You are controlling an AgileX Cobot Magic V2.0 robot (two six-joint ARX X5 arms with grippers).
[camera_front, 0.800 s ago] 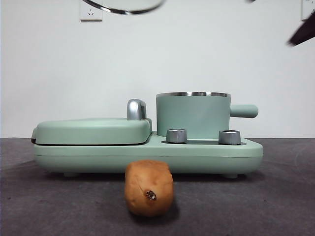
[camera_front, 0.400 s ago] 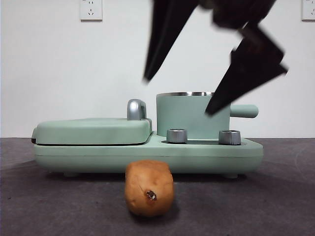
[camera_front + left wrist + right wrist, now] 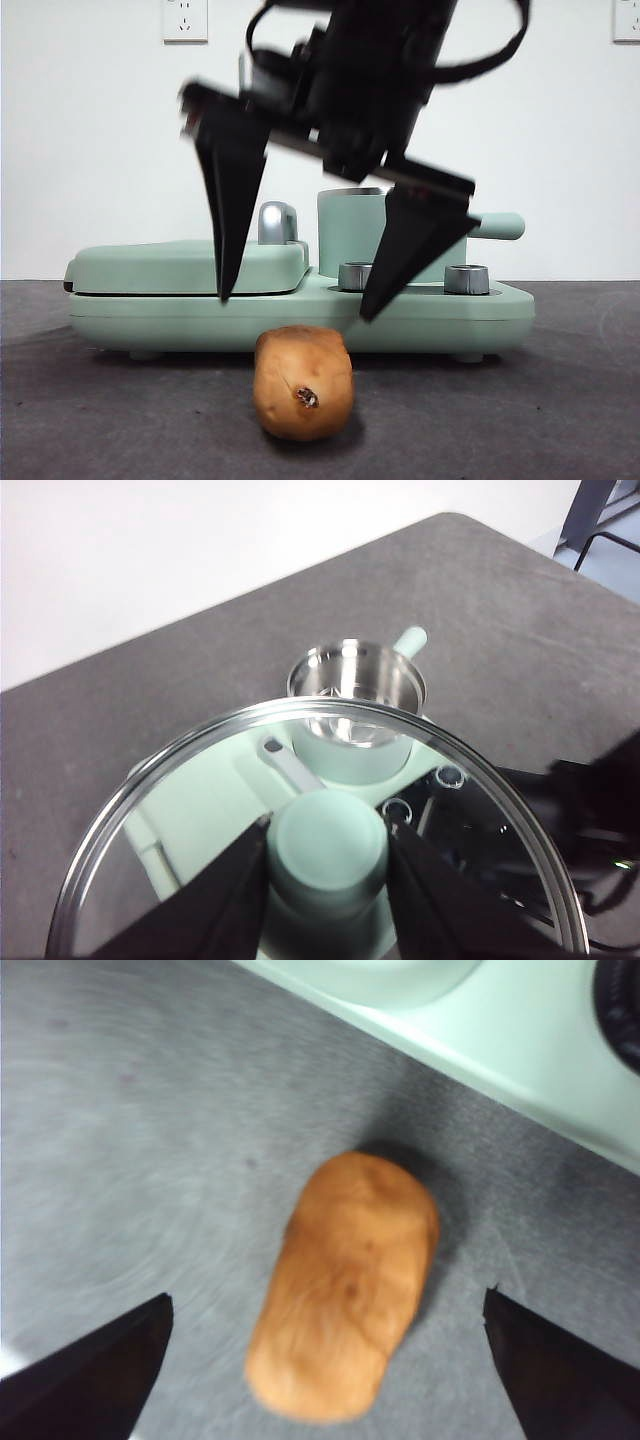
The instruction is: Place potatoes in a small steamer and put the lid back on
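The tan-brown potato lies on the dark table in front of the mint-green appliance, and also shows in the right wrist view. My right gripper hangs open just above it, jaws wide to either side. The small steamer stands uncovered on the appliance behind the gripper; from above its steel inside looks bare. My left gripper is shut on the green knob of the glass lid and holds it high above the steamer, out of the front view.
The flat hinged grill plate with its chrome handle sits left of the steamer on the appliance base. Two steel dials face front. Dark table spreads on both sides of the potato.
My right gripper has dropped from the top right corner down over the potato, jaws spread. The lid's rim has left the top of the front view. The potato has not moved.
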